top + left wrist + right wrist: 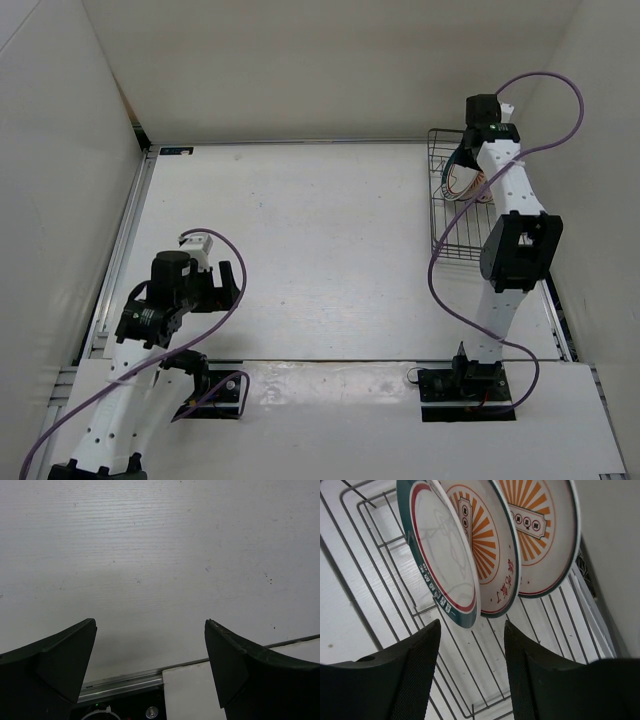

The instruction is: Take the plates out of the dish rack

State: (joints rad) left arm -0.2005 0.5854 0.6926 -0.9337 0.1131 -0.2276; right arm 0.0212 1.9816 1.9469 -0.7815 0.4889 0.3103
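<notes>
Right wrist view gives us the clearest look: three plates stand on edge, side by side, among the tines of the dish rack (485,672), each leaning a little. Nearest the camera is the teal-rimmed plate (440,550), behind it the first sunburst plate (487,540), and behind that the second sunburst plate (545,530). The right tool (472,630) is released, its two fingers spread with the lower rim of the teal-rimmed plate just at their tips. We see a gap on either side of that rim, so nothing is grasped. From the top external view we place the dish rack at the far right corner of the worktop (320,230), lying along its right edge, with the right arm stretched over it and hiding most of the plates. The left tool (150,625) is also released, fingers wide apart above the worktop toward the near left corner, well apart from the rack.
</notes>
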